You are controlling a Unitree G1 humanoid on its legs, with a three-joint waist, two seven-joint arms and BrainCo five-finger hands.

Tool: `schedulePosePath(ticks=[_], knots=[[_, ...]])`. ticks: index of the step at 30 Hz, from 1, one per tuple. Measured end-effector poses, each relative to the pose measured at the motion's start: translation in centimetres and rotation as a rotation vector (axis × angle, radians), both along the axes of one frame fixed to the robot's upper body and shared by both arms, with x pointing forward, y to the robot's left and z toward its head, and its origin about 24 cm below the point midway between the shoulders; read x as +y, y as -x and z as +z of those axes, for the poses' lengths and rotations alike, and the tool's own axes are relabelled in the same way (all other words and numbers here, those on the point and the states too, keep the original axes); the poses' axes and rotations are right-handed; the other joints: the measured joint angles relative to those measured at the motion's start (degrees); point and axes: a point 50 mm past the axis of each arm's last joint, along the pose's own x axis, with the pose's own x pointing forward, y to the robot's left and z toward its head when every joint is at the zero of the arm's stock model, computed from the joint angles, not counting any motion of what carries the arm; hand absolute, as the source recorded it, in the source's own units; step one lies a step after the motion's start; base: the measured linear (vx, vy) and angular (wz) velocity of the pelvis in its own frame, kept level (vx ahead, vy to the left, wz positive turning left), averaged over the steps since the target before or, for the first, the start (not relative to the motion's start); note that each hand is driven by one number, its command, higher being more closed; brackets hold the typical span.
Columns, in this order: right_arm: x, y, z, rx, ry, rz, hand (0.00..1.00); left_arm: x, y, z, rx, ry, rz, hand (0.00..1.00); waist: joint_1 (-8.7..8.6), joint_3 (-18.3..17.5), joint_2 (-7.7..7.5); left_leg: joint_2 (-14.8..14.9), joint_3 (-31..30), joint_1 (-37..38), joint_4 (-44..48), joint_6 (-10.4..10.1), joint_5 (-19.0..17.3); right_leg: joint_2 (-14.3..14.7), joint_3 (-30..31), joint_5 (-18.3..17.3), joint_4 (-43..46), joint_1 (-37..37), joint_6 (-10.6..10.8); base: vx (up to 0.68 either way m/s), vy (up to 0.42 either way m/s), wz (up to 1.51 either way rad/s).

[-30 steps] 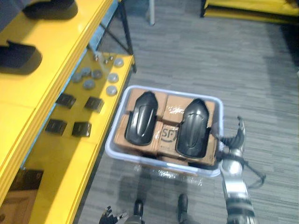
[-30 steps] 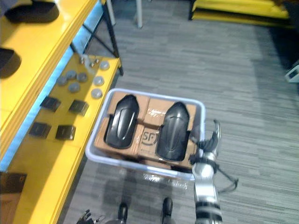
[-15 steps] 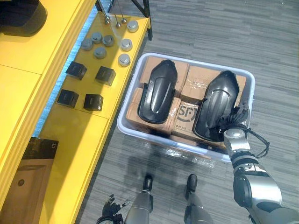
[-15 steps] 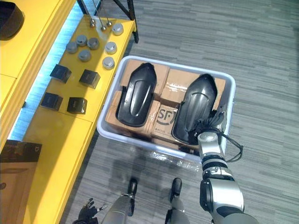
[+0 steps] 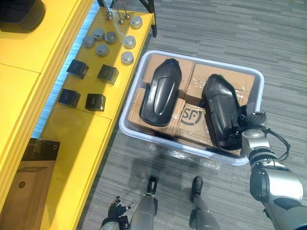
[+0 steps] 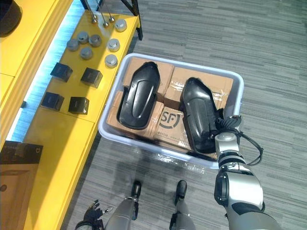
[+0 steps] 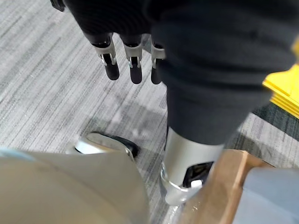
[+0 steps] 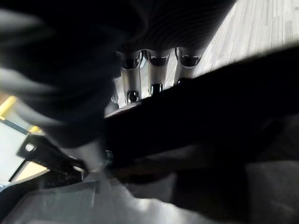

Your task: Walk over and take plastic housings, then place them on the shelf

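Directly against the right hand [image 6: 228,125] lies the nearer end of one black plastic housing [image 5: 221,108]. This housing runs away from the hand across the bin [image 5: 168,144] and lies domed side up, at most slightly tilted. In the right wrist view its dark edge crosses just in front of the hand. The hand's grip is hidden behind that edge, so I cannot tell how far open the hand is or whether it has hold of the housing. It does touch it.

A second housing [image 5: 160,91] lies off to the hand's left, well apart from it. It rests flat, domed side up, in the same bin. That makes two housings in the bin, both on top of cardboard boxes [image 5: 192,122]; four box tops show between and around them.

Farther left of the hand, beyond the bin's wall, is the yellow shelf [image 5: 72,143]. On its lower level are seven grey round discs [image 5: 101,50] and four small black blocks [image 5: 108,74]. One flat brown board [image 5: 29,177] lies nearer. One more dark housing [image 5: 19,12] sits on the upper level, partly cut off.

The left hand [image 7: 135,60] hangs low over the grey floor [image 7: 42,84], far from the bin. Its fingers are relaxed and nearly straight, and it holds nothing.
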Motion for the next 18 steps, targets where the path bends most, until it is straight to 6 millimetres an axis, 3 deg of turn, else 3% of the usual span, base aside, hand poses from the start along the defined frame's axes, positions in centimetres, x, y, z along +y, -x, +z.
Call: schedulePosePath(ticks=[5, 10, 12, 18], knots=[[-0.4, 0.2, 0.2, 0.033, 0.093, 0.008, 1.0, -0.8, -0.7, 2.8, -0.198, 0.042, 0.004, 0.0, -0.77, 0.1, 0.13, -0.5, -0.2, 3.5, -1.9, 0.2, 0.3, -0.4, -0.6, 0.0, -1.9, 3.8, 0.0, 0.05, 0.033, 0.07], [-0.7, 1.4, 2.3, -0.022, 0.446, 0.049, 1.0, -0.3, -0.8, 8.4, -0.509, 0.123, 0.068, 0.0, -1.74, -1.8, 0.22, -0.9, -1.1, 8.1, -4.1, 0.2, 0.3, -0.6, -1.7, -0.1, -4.0, 9.1, 0.1, 0.04, 0.03, 0.13], [0.5, 1.9, 3.4, -0.063, 0.61, 0.09, 1.0, 0.5, -0.9, 11.4, -0.644, 0.128, 0.098, 0.0, -1.8, -3.6, 0.22, -1.0, -1.1, 9.7, -5.9, 0.5, 0.5, -0.7, -1.7, -0.1, -4.6, 10.1, 0.1, 0.03, 0.003, 0.01], [3.2, 3.1, 0.3, -0.036, 0.704, 0.204, 1.0, 0.3, -1.4, 16.5, -0.841, 0.03, 0.034, 0.0, -2.02, -10.8, -0.35, -0.7, -1.0, 15.2, -10.7, 0.2, 1.9, -0.6, -1.7, -0.3, -5.9, 13.8, 0.3, 0.06, -0.016, 0.0]])
